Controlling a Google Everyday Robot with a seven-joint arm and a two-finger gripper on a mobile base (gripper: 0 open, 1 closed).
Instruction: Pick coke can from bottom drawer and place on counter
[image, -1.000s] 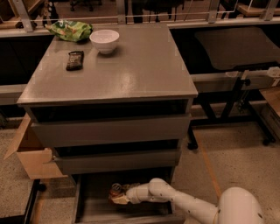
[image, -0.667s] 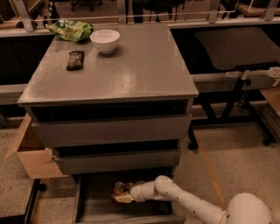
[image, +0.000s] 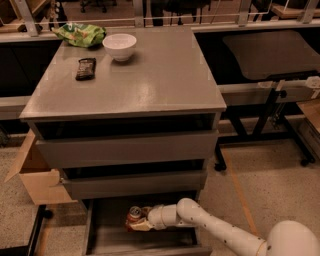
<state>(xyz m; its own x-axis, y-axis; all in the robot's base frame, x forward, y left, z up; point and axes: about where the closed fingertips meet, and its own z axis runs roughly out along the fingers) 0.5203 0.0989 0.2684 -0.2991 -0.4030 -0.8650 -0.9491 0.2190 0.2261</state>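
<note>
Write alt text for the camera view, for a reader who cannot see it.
The gripper is at the coke can in the open bottom drawer. On the counter above: a white bowl, a dark packet, a green bag.

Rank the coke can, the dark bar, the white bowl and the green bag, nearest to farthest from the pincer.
From the pincer in the bottom drawer:
1. coke can, right at it.
2. dark bar, left on the counter.
3. white bowl, counter back.
4. green bag, back-left corner.
</note>
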